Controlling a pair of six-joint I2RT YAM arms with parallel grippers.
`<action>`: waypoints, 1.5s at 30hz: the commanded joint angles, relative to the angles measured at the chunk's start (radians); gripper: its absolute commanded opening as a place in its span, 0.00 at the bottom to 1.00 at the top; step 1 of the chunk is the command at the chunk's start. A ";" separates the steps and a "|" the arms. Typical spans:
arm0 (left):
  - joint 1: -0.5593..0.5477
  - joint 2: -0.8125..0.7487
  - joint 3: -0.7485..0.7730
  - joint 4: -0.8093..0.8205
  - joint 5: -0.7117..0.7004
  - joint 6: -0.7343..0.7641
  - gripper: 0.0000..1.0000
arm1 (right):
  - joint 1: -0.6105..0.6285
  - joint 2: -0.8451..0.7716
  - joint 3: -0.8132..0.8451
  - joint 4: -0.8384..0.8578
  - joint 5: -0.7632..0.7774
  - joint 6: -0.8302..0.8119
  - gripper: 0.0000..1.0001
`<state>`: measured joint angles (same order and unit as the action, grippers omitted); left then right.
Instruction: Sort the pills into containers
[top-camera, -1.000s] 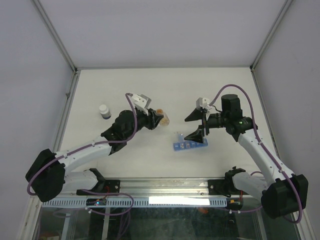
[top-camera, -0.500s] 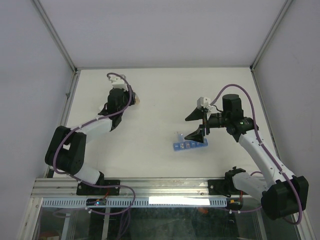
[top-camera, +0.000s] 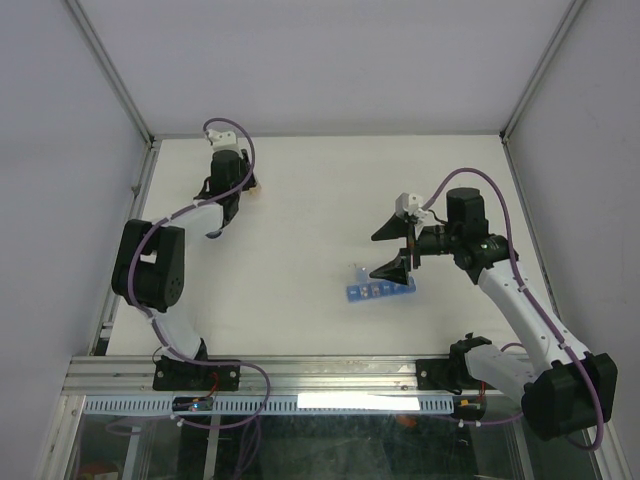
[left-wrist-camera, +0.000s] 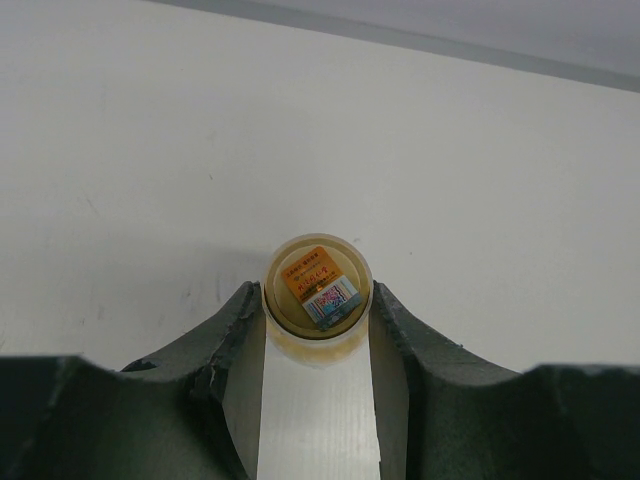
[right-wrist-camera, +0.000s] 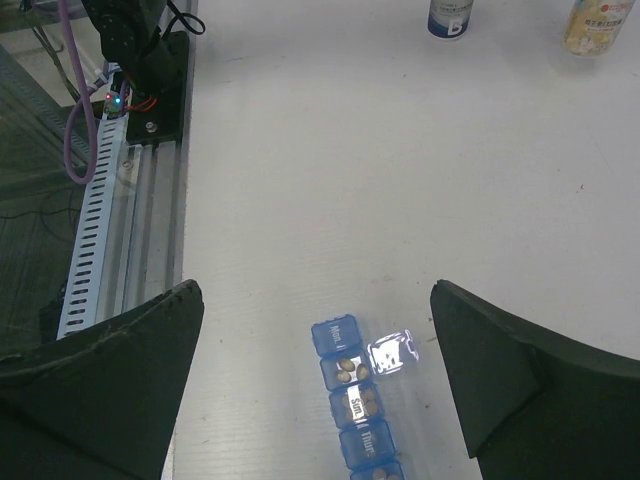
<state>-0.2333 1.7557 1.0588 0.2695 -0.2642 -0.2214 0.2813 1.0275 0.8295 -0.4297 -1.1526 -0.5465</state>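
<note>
Left end effector (left-wrist-camera: 317, 292), clenched on amber bottle (left-wrist-camera: 316, 283), has swung well away from pill organiser (top-camera: 378, 291); right end effector (top-camera: 397, 250) hangs released well above organiser; dispensing likely paused

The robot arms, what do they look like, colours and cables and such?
The left arm and right arm have white links, black joint housings and a looping purple cable each. Their fingers are matte black wedges. A small white block sits on the right wrist.
</note>
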 joint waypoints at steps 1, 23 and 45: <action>0.021 0.036 0.099 -0.014 -0.065 -0.009 0.00 | -0.008 -0.024 0.009 0.044 -0.027 0.014 0.99; 0.037 -0.027 0.160 -0.120 -0.010 -0.055 0.92 | -0.022 -0.014 -0.001 0.075 -0.021 0.050 0.99; -0.432 -0.648 -0.658 0.587 0.707 -0.034 0.82 | -0.118 -0.019 -0.049 -0.323 -0.153 -0.648 0.99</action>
<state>-0.5976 1.1461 0.4721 0.6544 0.3573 -0.2787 0.1677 1.0058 0.7715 -0.5922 -1.3170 -0.9279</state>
